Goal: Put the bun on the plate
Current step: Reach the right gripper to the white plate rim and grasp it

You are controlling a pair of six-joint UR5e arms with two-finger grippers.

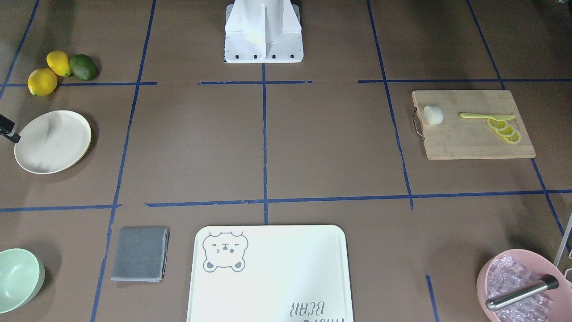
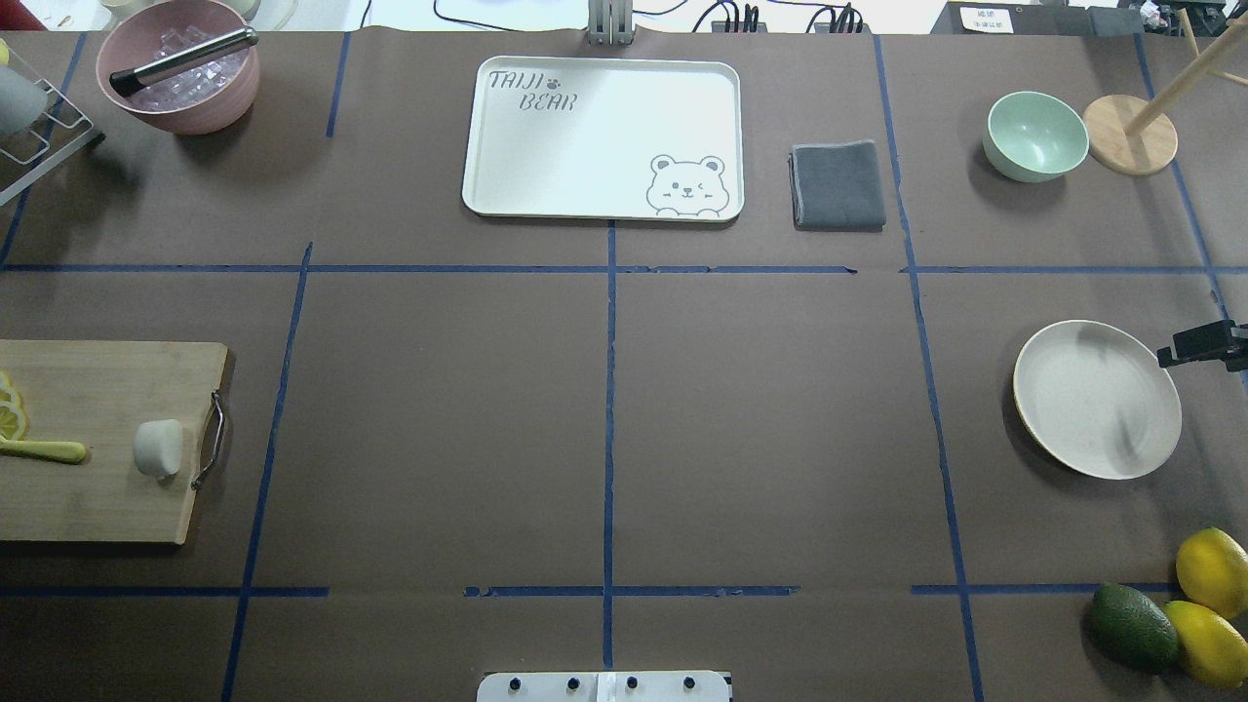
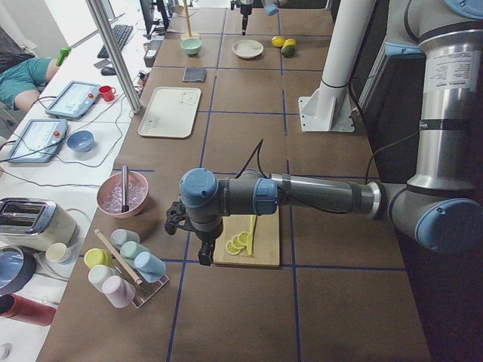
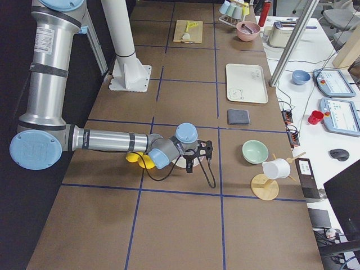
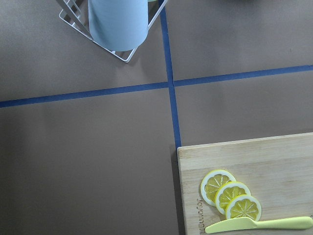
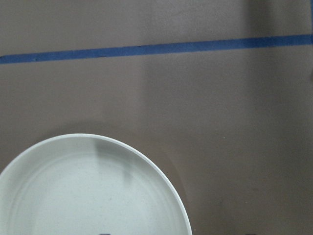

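Left end effector (image 3: 202, 255): hangs above the bench (image 1: 313, 156), just off the far end of the cutting board (image 1: 469, 138). It shows only from the side, but the jaws are wide apart. Its wrist camera looks down on the board corner with three lemon slices (image 5: 230, 198) and a yellow knife (image 5: 259, 224).

Right end effector (image 4: 197, 160): sits low at the edge of the plate (image 2: 1097, 400). Only a black part reaches into the overhead view, but its jaws are open too.

Bun (image 1: 432, 115): lies on the cutting board near the metal handle end, well apart from the plate across the bench.

Two lemons (image 2: 1209, 595) and an avocado (image 2: 1131, 626) rest near the plate.
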